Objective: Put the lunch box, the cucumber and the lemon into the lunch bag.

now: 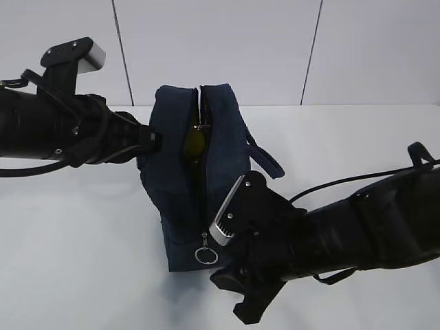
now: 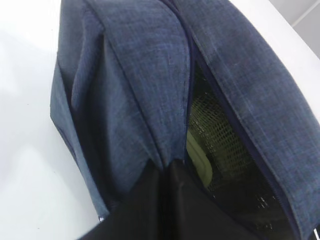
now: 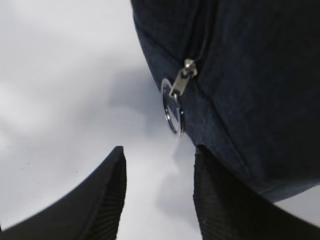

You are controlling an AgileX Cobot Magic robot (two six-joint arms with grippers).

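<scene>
Lunch bag [image 1: 182,172] matt navy woven cloth; ring pull [image 3: 172,107] shiny metal; table [image 1: 82,261] smooth white.

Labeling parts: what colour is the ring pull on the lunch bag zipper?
Silver metal ring pull, against the dark navy lunch bag. Clearest in the right wrist view.

The exterior view looks down at a slant across the table [image 1: 82,261]; both wrist views sit close against the lunch bag [image 1: 185,179]; its ring pull [image 3: 172,107] appears in exterior and right wrist views
</scene>
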